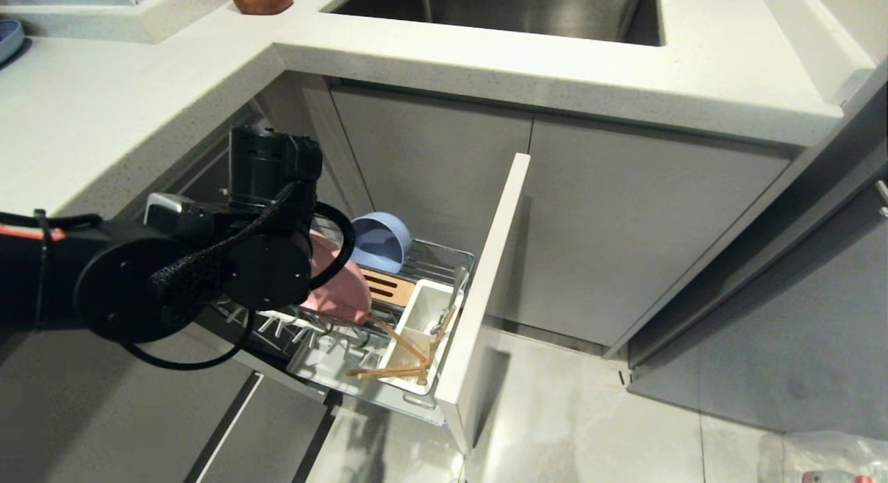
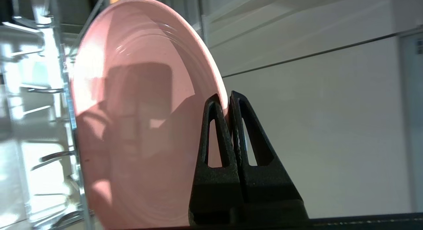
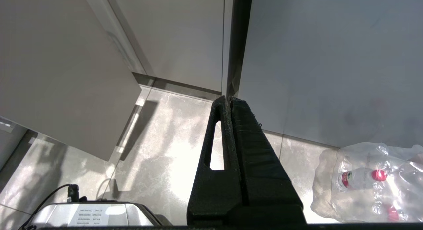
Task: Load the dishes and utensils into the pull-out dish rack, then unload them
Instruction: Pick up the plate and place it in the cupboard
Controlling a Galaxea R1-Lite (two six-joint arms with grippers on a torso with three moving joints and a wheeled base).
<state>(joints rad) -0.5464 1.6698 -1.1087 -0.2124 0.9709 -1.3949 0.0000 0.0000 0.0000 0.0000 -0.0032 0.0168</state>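
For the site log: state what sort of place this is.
Most likely a home kitchen: a steel sink set in a pale stone countertop, with a pull-out dish rack below holding a pink plate, blue bowl and chopsticks.

The head view looks steeply down from above the pale speckled stone counter [image 1: 104, 122] onto the pulled-out chrome wire dish rack [image 1: 388, 344]. The left wrist view sits close behind its black fingers [image 2: 214, 134], facing the flat pink round plate [image 2: 138, 117], which the head view shares [image 1: 340, 289]. The right wrist view faces down past its own fingers [image 3: 214, 140] at the grey marbled tile floor [image 3: 158, 140], also seen from the head [image 1: 590, 413].
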